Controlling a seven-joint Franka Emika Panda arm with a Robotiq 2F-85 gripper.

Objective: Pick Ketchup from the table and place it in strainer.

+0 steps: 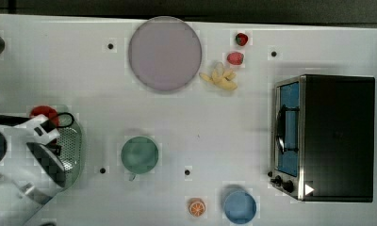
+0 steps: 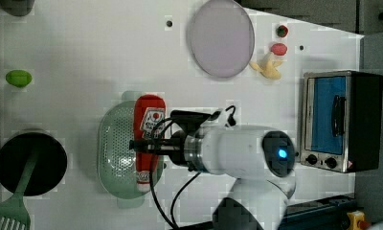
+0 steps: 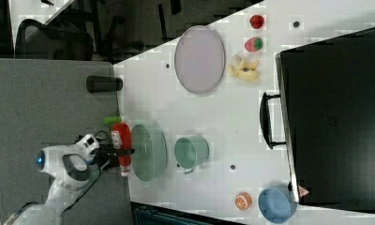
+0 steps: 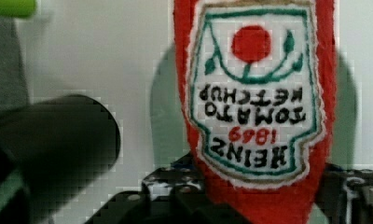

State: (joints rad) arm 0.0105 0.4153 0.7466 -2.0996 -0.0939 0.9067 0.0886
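1. The Ketchup (image 2: 149, 139) sits left of centre in the left view, over the strainer (image 2: 114, 158).
2. The gripper (image 2: 142, 145) has its fingers against the bottle, seemingly clasping it.

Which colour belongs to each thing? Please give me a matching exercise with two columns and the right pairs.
Things:
1. ketchup
2. strainer
3. plate
4. bowl

Colours:
a. pale lilac
b. blue
c. red
d. mint green

Pairs: 1-c, 2-d, 3-a, 4-b
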